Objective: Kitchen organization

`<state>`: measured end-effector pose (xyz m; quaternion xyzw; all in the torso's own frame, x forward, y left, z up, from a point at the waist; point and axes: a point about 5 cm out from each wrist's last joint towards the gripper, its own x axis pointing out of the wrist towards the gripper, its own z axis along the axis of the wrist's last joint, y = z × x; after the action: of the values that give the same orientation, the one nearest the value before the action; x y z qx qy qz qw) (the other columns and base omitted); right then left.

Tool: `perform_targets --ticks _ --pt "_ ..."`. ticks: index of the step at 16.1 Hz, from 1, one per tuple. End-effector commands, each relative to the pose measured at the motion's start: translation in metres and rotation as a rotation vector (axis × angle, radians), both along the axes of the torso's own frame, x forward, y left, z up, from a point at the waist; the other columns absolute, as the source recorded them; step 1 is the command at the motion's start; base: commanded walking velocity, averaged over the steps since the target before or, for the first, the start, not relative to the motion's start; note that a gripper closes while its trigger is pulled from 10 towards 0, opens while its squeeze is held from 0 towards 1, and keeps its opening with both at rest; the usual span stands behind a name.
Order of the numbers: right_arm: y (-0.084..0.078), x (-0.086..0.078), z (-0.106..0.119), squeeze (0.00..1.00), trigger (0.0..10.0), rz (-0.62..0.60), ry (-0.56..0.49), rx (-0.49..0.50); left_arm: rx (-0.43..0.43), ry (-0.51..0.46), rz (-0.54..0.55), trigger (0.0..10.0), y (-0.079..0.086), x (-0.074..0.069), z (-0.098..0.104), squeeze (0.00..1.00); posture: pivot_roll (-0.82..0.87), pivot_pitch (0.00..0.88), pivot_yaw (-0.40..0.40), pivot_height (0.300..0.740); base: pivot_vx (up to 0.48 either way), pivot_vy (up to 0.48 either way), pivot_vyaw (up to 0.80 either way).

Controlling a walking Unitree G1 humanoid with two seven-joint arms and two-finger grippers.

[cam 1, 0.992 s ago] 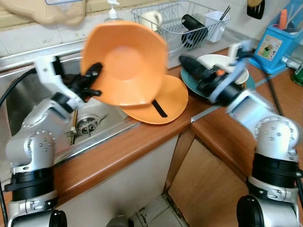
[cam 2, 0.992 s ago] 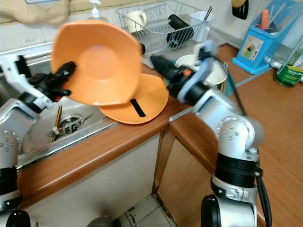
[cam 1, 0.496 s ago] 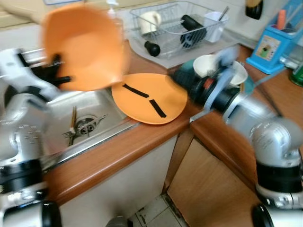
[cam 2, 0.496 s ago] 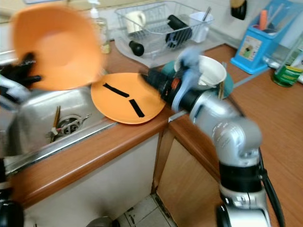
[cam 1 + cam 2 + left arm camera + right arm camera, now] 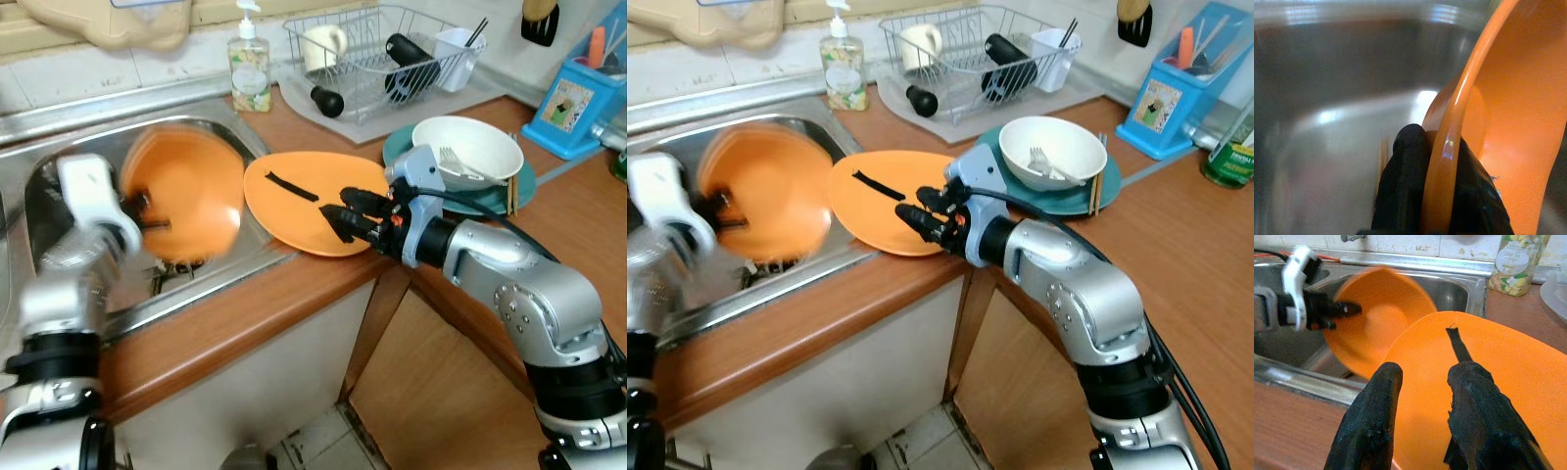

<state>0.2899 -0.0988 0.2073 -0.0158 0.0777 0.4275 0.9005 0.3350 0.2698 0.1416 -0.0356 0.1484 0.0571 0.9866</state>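
Glossy orange bowl (image 5: 186, 196), steel sink (image 5: 39, 176), left hand (image 5: 1440, 191)

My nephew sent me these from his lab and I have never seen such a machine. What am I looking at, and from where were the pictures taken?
This is a humanoid robot tidying a kitchen. Two pictures come from cameras in its head, looking down at its own silver arms; the other two come from cameras on its wrists, looking along its black fingers.

The left gripper has its jaws clamped on the rim of an orange bowl, held over the steel sink. The right gripper hovers with jaws open above an orange plate lying on the wooden counter at the sink's edge.

Behind stand a soap bottle, a wire dish rack, and a white bowl holding a fork on a teal plate.
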Motion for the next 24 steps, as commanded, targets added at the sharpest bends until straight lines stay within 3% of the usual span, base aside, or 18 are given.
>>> perform_targets --ticks 1,3,4,6,7,11,14,15,16,19,21,23,24 --pt "-0.002 -0.003 0.000 0.00 10.0 0.006 -0.021 -0.019 0.012 0.013 -0.009 1.4 -0.003 0.006 0.005 0.00 0.01 0.000 0.020 0.740 0.000 0.000 0.00" --pt "-0.004 -0.004 -0.001 0.00 10.0 0.008 -0.021 -0.026 0.008 0.075 -0.018 4.9 -0.005 0.007 -0.003 0.00 0.01 0.000 0.023 0.740 0.000 0.000 0.00" --pt "-0.004 -0.004 -0.001 0.00 10.0 0.009 -0.019 -0.028 0.009 0.098 -0.029 10.0 -0.007 0.006 -0.006 0.00 0.01 0.000 0.023 0.740 0.000 0.000 0.00" --pt "-0.003 -0.005 -0.002 0.00 10.0 0.022 -0.016 -0.033 0.005 0.147 -0.082 10.0 -0.012 0.005 -0.013 0.00 0.01 0.000 0.022 0.740 0.000 0.000 0.00" --pt "-0.003 -0.005 -0.003 0.00 10.0 0.025 -0.016 -0.038 0.010 0.167 -0.095 10.0 -0.014 0.005 -0.015 1.00 0.01 0.000 0.021 0.740 0.000 0.000 0.00" --pt "-0.006 -0.003 -0.006 0.00 10.0 -0.007 -0.011 -0.054 0.026 0.127 -0.092 10.0 -0.012 0.005 -0.012 1.00 0.01 0.000 0.021 0.740 0.000 0.000 0.00" --pt "-0.019 0.011 -0.009 0.00 10.0 -0.170 0.023 -0.058 0.068 0.018 -0.120 10.0 -0.012 0.007 0.002 1.00 0.01 0.000 0.018 0.740 0.000 0.000 0.00" --pt "-0.038 0.024 -0.014 1.00 10.0 -0.336 0.094 -0.039 0.091 -0.058 -0.123 10.0 -0.010 0.007 0.013 1.00 0.01 0.000 0.016 0.740 0.000 0.000 0.00" --pt "-0.046 0.027 -0.017 1.00 10.0 -0.393 0.129 -0.022 0.047 -0.127 -0.129 10.0 -0.011 0.007 0.022 1.00 0.01 0.000 0.015 0.740 0.000 0.000 0.00" --pt "-0.055 0.031 -0.017 1.00 10.0 -0.474 0.165 0.016 -0.010 -0.200 -0.204 10.0 -0.020 0.007 0.031 1.00 0.01 0.000 0.011 0.740 0.000 0.000 0.00" --pt "-0.059 0.032 -0.019 1.00 10.0 -0.515 0.204 0.051 -0.111 -0.213 -0.236 10.0 -0.030 0.007 0.033 1.00 0.01 0.000 0.008 0.740 0.000 0.000 0.00" --pt "-0.059 0.032 -0.021 1.00 10.0 -0.525 0.243 0.085 -0.287 -0.169 -0.284 10.0 -0.047 0.009 0.030 1.00 0.01 0.000 0.008 0.740 0.000 0.000 0.00" --pt "-0.059 0.032 -0.022 1.00 10.0 -0.524 0.256 0.094 -0.300 -0.165 -0.297 10.0 -0.050 0.009 0.029 1.00 0.01 0.000 0.011 0.740 0.000 0.000 0.00"
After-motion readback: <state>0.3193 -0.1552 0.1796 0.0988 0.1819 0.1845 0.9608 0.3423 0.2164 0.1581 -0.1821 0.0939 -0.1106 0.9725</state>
